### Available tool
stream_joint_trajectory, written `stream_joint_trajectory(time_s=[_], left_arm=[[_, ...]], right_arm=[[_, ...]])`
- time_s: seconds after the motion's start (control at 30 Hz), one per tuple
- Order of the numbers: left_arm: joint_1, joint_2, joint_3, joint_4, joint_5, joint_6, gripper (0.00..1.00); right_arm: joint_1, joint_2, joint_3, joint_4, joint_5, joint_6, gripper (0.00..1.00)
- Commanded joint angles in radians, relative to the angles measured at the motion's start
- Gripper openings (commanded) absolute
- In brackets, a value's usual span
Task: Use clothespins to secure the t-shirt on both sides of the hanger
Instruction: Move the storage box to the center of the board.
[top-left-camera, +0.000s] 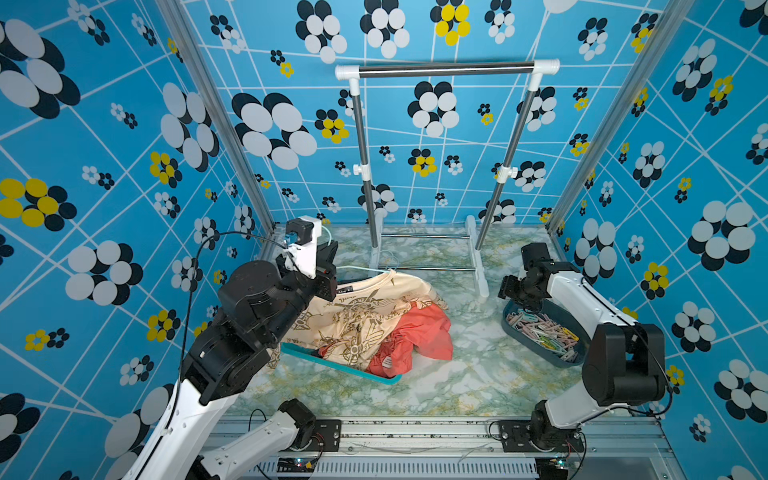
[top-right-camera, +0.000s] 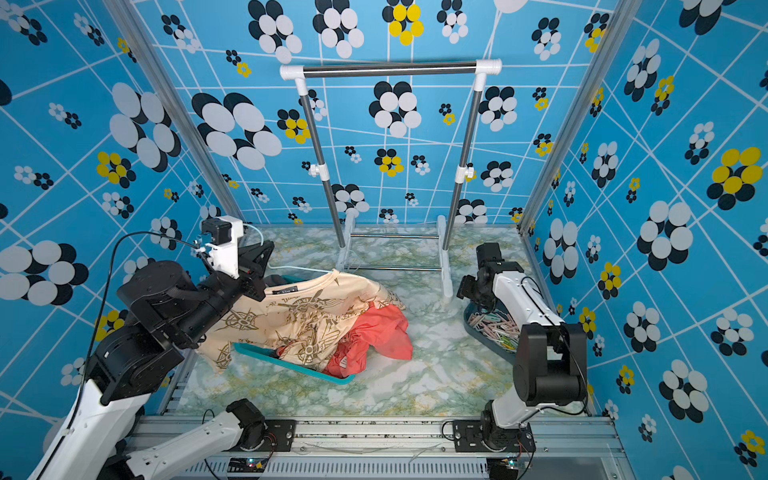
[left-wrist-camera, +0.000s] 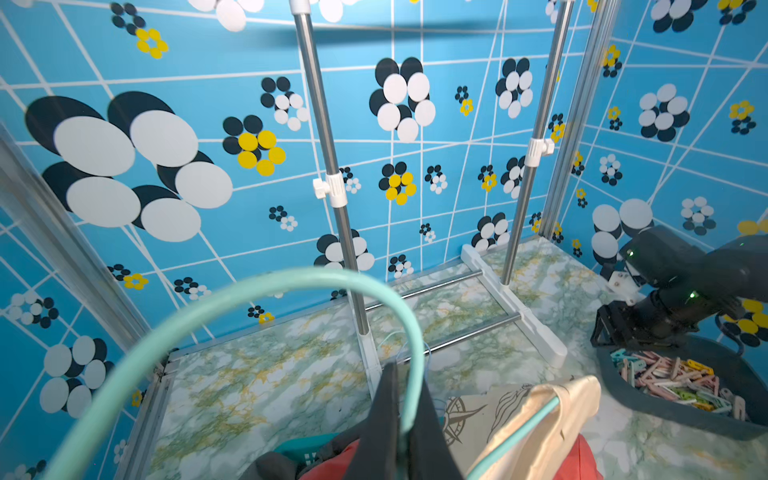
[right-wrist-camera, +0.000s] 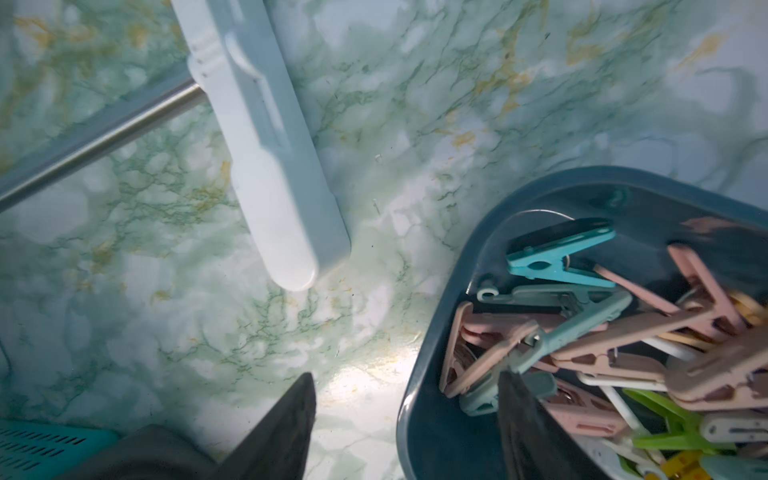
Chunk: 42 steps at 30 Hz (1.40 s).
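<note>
**1. L claw** (left-wrist-camera: 405, 399): clenched on the neck of the mint-green hanger (left-wrist-camera: 291, 276), approx 10 o'clock on the marble-look worktop (top-left-camera: 457, 374). The hook loop arcs close in front of the L wrist cam.

**2. t-shirt** (top-left-camera: 365, 316): cream w/ gold compass print, slumped centre-left at approx 9 o'clock. In the L wrist view one hanger arm runs under the fabric. In both top views the hanger wire shows along the collar edge. The shirt lies over a coral garment (top-left-camera: 424, 336) and a teal tray (top-left-camera: 332, 360). The tray rim sticks out at the shirt's 6 o'clock side.

**3. clothespins** (top-left-camera: 544, 332): pink, beige, mint, lime, yellow and white, heaped in a dark blue-grey basket (right-wrist-camera: 648, 203) at 3–4 o'clock on the worktop.

**4. R claw** (right-wrist-camera: 407, 374): released, jaws wide, grasping nothing. It straddles the basket rim, w/ one finger outside over bare worktop and the other inside. The inside tip is at a grey-green pin (right-wrist-camera: 573, 328); can't tell if it touches.

**5. rack** (top-left-camera: 446, 70): steel rail w/ white joints, upright at 12 o'clock. Its white foot (right-wrist-camera: 270, 166) is near the basket but apart from it.
</note>
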Motion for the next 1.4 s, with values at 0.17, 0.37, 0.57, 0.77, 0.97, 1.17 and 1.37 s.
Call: stream_joint_trajectory(time_s=[0.17,0.37,0.57,0.77,0.97,1.17,1.37], left_arm=[[0.018,-0.011,-0.062,0.069,-0.030,-0.051,0.00],[0.030,0.017,-0.070,0.063,0.000,-0.086,0.00],[0.033,0.021,-0.092,0.080,0.019,-0.106,0.00],[0.038,0.027,-0.138,0.148,0.053,-0.114,0.00],[0.046,0.059,-0.150,0.195,0.105,-0.121,0.00],[0.048,0.053,-0.187,0.244,0.135,-0.141,0.00],[0.049,0.024,-0.216,0.238,0.113,-0.157,0.00]], right_arm=[[-0.023,0.234,0.206,0.036,-0.037,0.024,0.70],[-0.101,0.437,0.543,0.012,-0.069,-0.090,0.70],[-0.127,0.443,0.707,-0.077,-0.026,-0.159,0.69],[-0.126,0.276,0.464,0.001,0.063,-0.148,0.64],[-0.104,0.202,0.258,0.041,0.145,-0.218,0.50],[-0.093,0.270,0.304,0.027,0.202,-0.266,0.42],[-0.090,0.377,0.399,0.039,0.210,-0.285,0.43]])
